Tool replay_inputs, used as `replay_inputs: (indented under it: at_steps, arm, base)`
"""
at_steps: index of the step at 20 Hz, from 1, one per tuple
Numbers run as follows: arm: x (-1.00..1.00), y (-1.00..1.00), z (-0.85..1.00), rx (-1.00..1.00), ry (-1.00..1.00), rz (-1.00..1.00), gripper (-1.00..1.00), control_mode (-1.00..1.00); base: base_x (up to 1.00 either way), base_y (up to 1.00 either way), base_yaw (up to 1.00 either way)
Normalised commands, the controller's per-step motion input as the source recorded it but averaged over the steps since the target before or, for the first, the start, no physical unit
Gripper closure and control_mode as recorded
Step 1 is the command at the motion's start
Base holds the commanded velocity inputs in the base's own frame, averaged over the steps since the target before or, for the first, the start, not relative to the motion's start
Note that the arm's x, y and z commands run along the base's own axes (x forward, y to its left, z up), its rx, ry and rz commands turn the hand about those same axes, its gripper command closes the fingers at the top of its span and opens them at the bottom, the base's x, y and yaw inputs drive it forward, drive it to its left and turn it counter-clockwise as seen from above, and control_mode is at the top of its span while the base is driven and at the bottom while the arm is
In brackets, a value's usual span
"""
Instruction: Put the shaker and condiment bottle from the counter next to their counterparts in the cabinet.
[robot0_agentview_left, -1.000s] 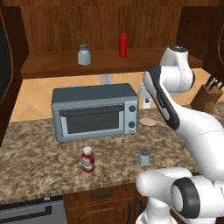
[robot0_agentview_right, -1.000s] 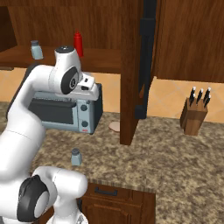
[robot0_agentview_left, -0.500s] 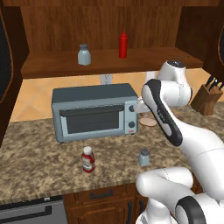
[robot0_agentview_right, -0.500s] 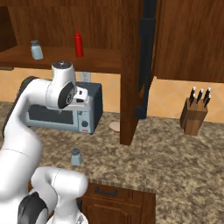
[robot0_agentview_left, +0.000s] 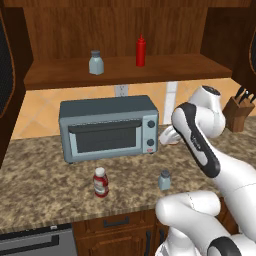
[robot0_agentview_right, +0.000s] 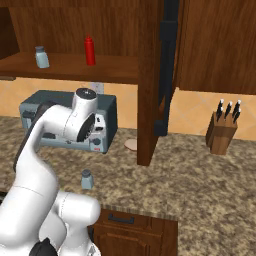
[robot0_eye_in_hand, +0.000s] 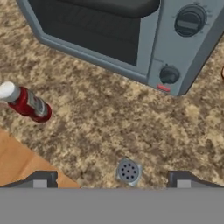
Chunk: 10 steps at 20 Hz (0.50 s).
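We are viewing the gripper (robot0_eye_in_hand: 111, 179) with its fingers spread wide, hanging above the shaker (robot0_eye_in_hand: 128, 171), which is standing upright on the counter (robot0_agentview_left: 45, 185) in front of the toaster oven (robot0_agentview_left: 108, 128) (perforated cap facing the hand camera). The condiment bottle (robot0_agentview_left: 100, 182) is standing before the oven's door. In the cabinet (robot0_agentview_left: 120, 70) above the oven, the twin shaker (robot0_agentview_left: 96, 63) and red squeeze bottle (robot0_agentview_left: 141, 51) are sitting apart.

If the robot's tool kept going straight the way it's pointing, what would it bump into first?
Probably the shaker. In the hand view its holed cap sits between the open tool's fingertips, low in the picture, on the counter. Depth is hard to judge, so it might reach bare counter just beyond it instead.
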Motion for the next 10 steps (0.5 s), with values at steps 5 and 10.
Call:
replay_inputs:
  at_steps: [5,10]
  arm:
    - [0.00,-0.22,-0.34,0.03,-0.02,0.17,-1.00,-1.00]
    - [0.00,-0.37,-0.52,0.12,-0.01,0.17,-1.00,-1.00]
  base:
    - [0.00,0.00,0.00]
    - [0.00,0.00,0.00]
